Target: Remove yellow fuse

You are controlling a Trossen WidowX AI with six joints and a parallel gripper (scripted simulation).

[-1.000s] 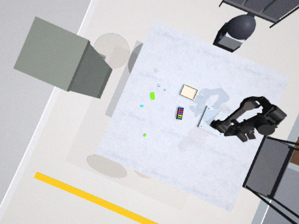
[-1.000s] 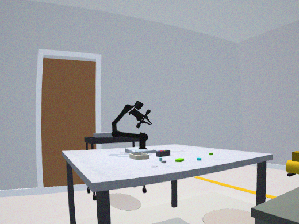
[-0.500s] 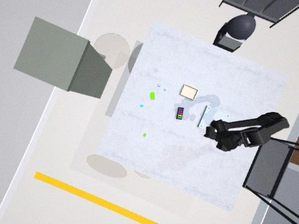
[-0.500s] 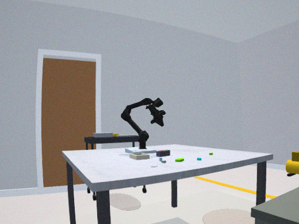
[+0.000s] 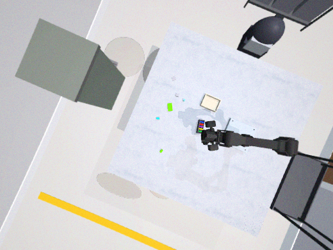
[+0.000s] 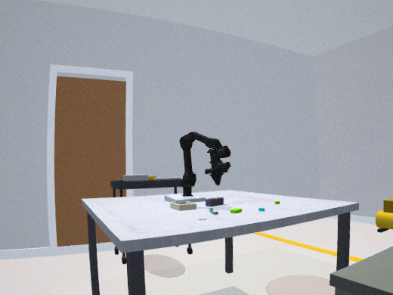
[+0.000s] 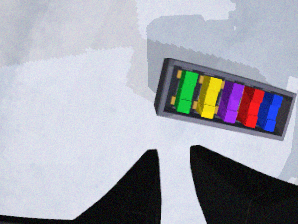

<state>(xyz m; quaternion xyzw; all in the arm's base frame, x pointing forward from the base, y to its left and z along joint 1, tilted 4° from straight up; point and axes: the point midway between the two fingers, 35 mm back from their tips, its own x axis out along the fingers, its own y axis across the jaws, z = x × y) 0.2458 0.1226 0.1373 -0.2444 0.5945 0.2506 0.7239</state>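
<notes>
From the top, the arm [image 5: 253,141] reaches across the counter [image 5: 256,192], and its claw [image 5: 205,132] hangs just beside the fuse block [image 5: 200,126]. The tray [image 5: 211,102] lies near the block, a little further out. The fuses read only as small stripes of colour here.

From the exterior view, the claw [image 6: 217,181] points down, well above the counter [image 6: 151,223] and above the block [image 6: 214,201]. Nothing hangs from it. The tray [image 6: 183,206] sits just beside the block, towards the arm's base.

At the wrist, the two fingers stand slightly apart with only bare counter in the gap, so the claw holds nothing. The block [image 7: 166,90] lies ahead, and the yellow fuse [image 7: 210,96] is seated in it, second in the row, between the green fuse [image 7: 186,91] and the purple fuse [image 7: 233,102].

The step in hand looks like the approach: no grasp has begun. Next, the claw likely needs to centre over the yellow fuse and turn so that its fingers do not press on the close-packed neighbours. The gap may need widening before it comes straight down, short of the block's rim.
</notes>
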